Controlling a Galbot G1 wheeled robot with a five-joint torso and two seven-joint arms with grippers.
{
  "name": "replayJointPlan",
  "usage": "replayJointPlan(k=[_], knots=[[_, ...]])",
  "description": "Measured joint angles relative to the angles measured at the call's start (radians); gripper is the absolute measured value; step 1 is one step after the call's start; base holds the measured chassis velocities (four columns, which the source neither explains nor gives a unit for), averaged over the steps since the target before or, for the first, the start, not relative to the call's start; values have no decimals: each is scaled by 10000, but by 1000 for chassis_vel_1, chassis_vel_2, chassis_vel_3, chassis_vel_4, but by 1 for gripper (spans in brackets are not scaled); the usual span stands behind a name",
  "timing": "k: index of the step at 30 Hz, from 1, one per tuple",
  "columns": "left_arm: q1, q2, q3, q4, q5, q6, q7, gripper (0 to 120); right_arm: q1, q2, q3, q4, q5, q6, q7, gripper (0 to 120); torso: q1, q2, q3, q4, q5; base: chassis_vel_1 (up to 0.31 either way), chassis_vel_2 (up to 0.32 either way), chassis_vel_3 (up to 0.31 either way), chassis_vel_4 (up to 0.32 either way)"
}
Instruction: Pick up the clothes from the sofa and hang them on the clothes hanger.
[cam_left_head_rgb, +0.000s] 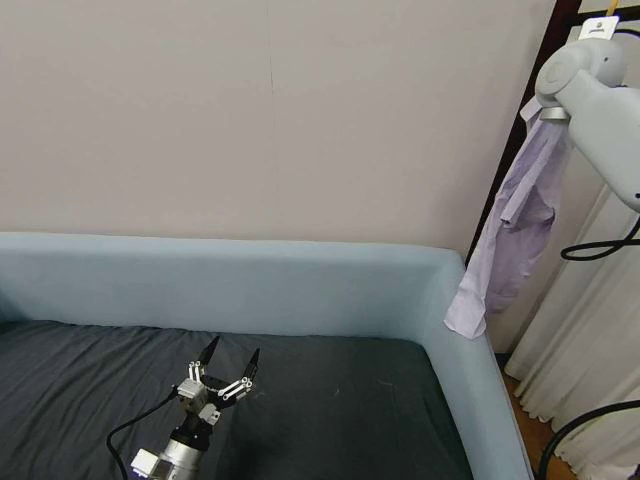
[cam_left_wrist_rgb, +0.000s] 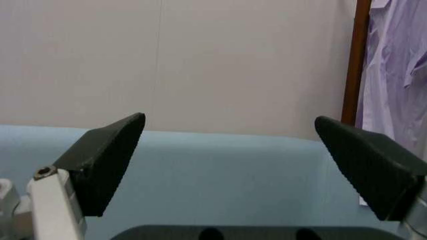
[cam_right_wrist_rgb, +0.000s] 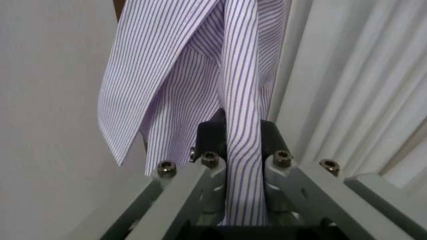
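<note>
The right gripper (cam_right_wrist_rgb: 240, 145), jaws pinching the shirt (cam_left_head_rgb: 515, 215), should release only once it catches on the stand (cam_left_wrist_rgb: 353, 65); the left gripper (cam_left_head_rgb: 235, 348) hovers over the sofa (cam_left_head_rgb: 300, 290), jaws spread.

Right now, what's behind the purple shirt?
A dark wooden pole and white curtains show past the shirt. Whatever is directly behind the cloth is covered.

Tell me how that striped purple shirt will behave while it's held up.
Probably very floppy: the striped shirt hangs in loose folds from the right gripper, pinched at one narrow strip. Likely light, since the thin fabric drapes freely. It may swing or snag, as its hem hangs close to the sofa. The left gripper hovers open over its seat.
</note>
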Motion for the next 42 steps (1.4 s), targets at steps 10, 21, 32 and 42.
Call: replayJointPlan(k=[10, 21, 32, 42], knots=[[283, -84, -79, -134, 23, -39, -10, 100, -496, -543, 266, 1004, -304, -148, -511, 13, 0, 0, 0, 2, 0, 0, 0, 0, 0], [751, -254, -114, -489, -398, -171, -170, 100, -4731, -3719, 3053, 7528, -3346, 3566, -3289, 54, -2, 2, -3, -8, 2, 0, 0, 0, 0], [1623, -1251, -29, -1615, -32, -220, -1466, 100, -11043, -3798, 4781, 10829, -5453, 7750, -6582, 91, -1, 0, 1, 4, 4, 0, 0, 0, 0], [2534, -1911, -123, -2087, 1069, -1055, -2536, 100, -17227, -800, 7376, 10361, -9216, 9276, -7764, 100, -1, 1, -2, -7, -1, 0, 0, 0, 0]])
